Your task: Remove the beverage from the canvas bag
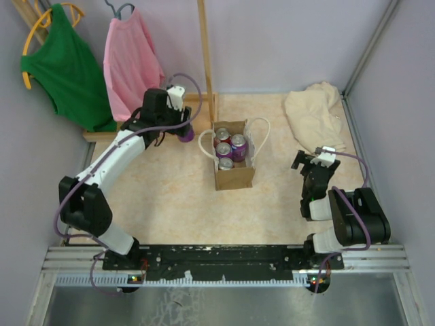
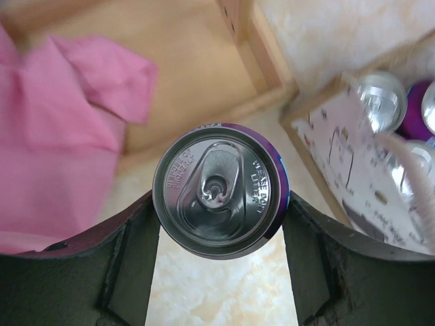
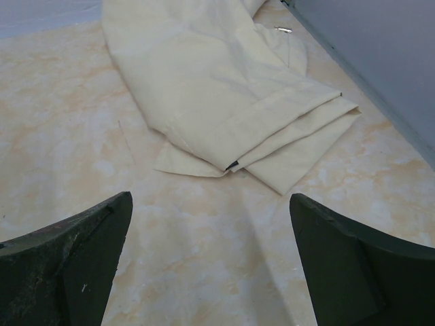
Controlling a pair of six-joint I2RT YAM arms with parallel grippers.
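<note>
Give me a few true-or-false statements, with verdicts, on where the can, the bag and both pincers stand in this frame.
1. The left pincer grips a purple can by its sides. True.
2. That can sits inside the canvas bag. False: it is outside the bag, off to its left, near the wooden rack base.
3. The canvas bag is empty. False: several cans stand upright in it.
4. The right pincer is open and holds nothing. True.
5. A cream cloth lies in front of the right pincer. True.
</note>
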